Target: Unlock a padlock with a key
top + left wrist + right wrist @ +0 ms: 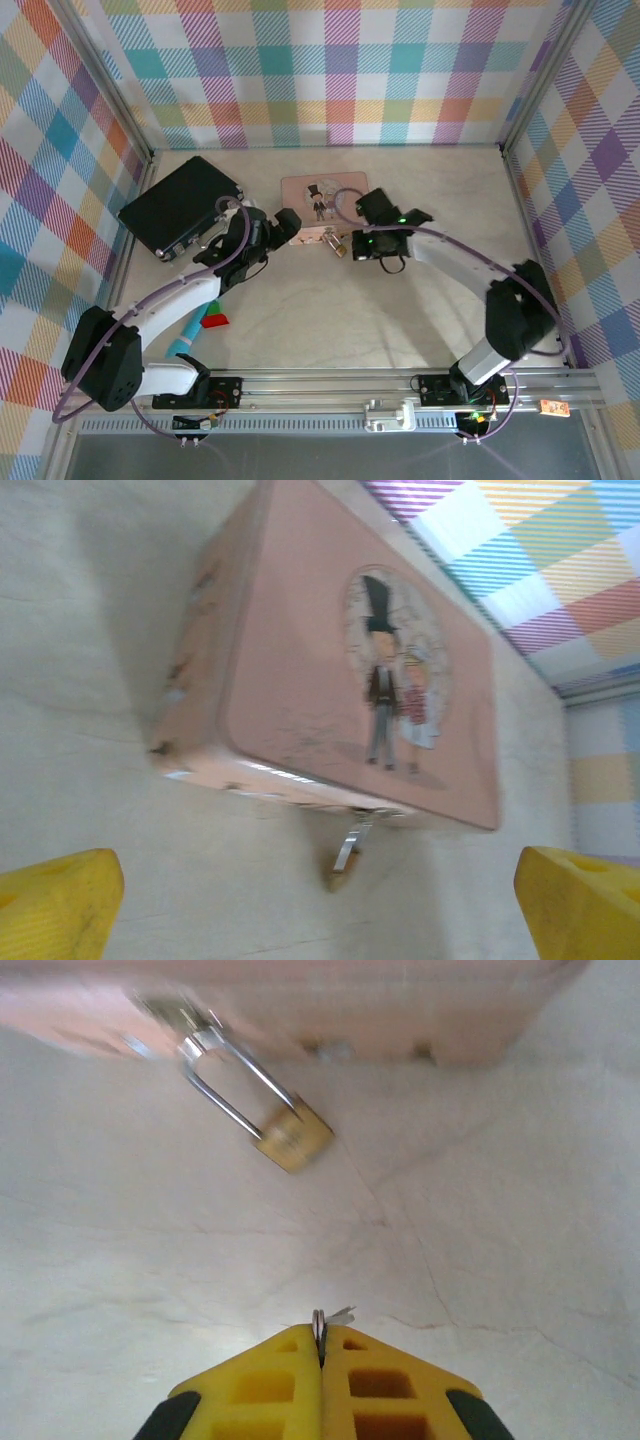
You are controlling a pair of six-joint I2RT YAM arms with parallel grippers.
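Right claw (320, 1348) clamped on key (323, 1319); padlock (292, 1138) latched to pink tin (400, 1010) just ahead, body on bench (480, 1260); left claw (320, 905) wide apart, facing tin lid

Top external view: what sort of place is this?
Probably a staged robot test cell: plaid walls on an aluminium frame, left arm and right arm bolted to a rail, a pink tin.

Padlock (291, 1139) gleams brassy — pink tin (300, 670) looks smooth-painted.

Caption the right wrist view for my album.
Right gripper, pinching the key, faces the padlock hooked to the pink tin.
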